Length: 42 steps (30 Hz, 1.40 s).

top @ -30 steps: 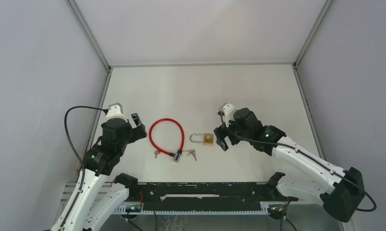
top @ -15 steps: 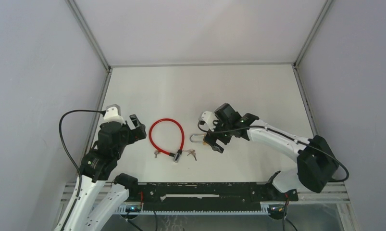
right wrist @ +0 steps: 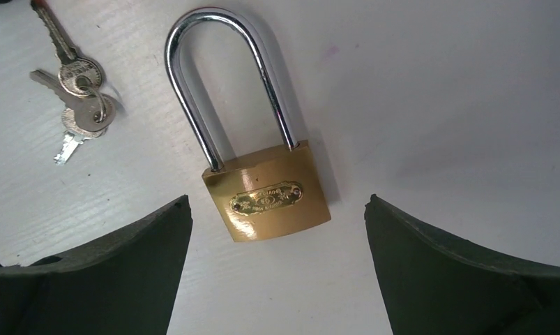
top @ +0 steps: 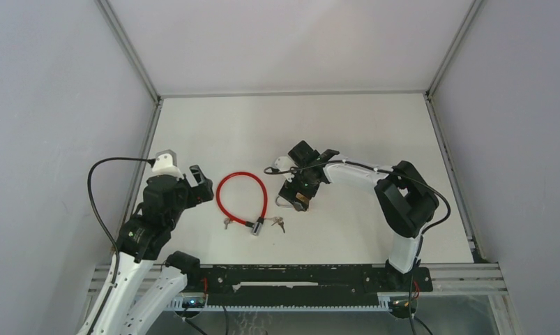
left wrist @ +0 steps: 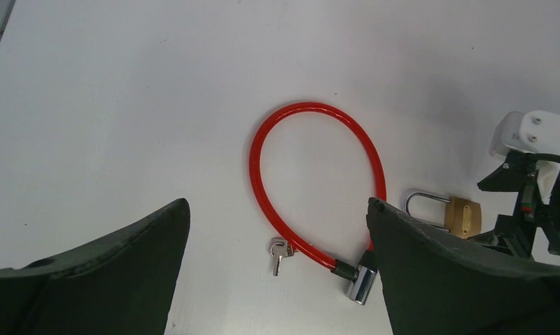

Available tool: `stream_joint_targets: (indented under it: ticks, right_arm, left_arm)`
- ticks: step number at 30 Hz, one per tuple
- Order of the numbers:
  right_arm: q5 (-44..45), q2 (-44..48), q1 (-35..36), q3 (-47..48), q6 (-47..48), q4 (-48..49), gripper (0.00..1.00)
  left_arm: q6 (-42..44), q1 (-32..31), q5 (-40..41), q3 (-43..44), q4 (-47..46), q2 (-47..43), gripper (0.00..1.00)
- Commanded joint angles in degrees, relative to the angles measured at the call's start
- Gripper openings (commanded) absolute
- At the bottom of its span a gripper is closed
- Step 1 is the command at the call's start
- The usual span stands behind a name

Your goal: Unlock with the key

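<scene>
A brass padlock (right wrist: 277,202) with a shut silver shackle lies flat on the white table. My right gripper (right wrist: 277,200) hovers open just above it, one finger on each side of the brass body. In the top view the right gripper (top: 301,190) hides most of the padlock (top: 302,203). A small bunch of keys (right wrist: 78,105) lies beside the shackle, also visible as keys (top: 278,223) in the top view. My left gripper (top: 201,183) stands open and empty left of the red cable lock (top: 242,174). Another key (left wrist: 280,250) lies against the cable.
The red cable lock (left wrist: 254,167) forms a closed loop with a chrome cylinder (left wrist: 360,285) at its near end. Grey walls enclose the table (top: 360,125) on three sides. The black rail (top: 291,279) of the arm bases runs along the near edge.
My right arm has swung left and stretched out, bringing its open gripper from right of the padlock to directly over it. The left arm has barely shifted.
</scene>
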<state>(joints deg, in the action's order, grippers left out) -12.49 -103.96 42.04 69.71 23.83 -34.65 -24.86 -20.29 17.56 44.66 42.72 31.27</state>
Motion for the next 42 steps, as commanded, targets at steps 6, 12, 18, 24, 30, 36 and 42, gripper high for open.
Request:
stream_joint_targets:
  ticks: [6, 12, 18, 24, 30, 36, 42]
  right_arm:
    - [1.8, -4.0, 1.0, 2.7, -3.0, 2.0, 0.95]
    - [2.9, -3.7, 1.4, 0.5, -4.6, 2.1, 0.83]
    - [8.5, -2.3, 2.6, -1.8, -9.5, 4.2, 0.62]
    - [12.3, -0.5, 0.1, -2.6, -20.0, 2.8, 0.38]
    - [17.1, 2.9, -4.4, -5.3, -36.9, 1.2, 0.37]
    - [17.2, 2.8, -5.7, -6.1, -55.2, -2.6, 0.35]
    - [15.1, 2.0, -4.6, -7.1, -63.7, -2.6, 0.35]
  left_arm:
    - [1.5, -0.3, -0.1, -1.0, -2.1, -0.1, 1.0]
    - [1.5, -0.3, 0.5, -1.1, -1.9, -0.6, 1.0]
    - [1.3, -0.3, 1.1, -1.0, -1.8, -1.2, 1.0]
    - [1.2, -0.3, 0.9, -1.2, -1.9, -1.7, 1.0]
    - [1.1, -0.3, 0.8, -1.1, -1.9, -1.3, 1.0]
    - [1.2, -0.3, 0.9, -1.2, -1.9, -1.7, 1.0]
    - [1.2, -0.3, 1.2, -1.1, -1.8, -1.8, 1.0]
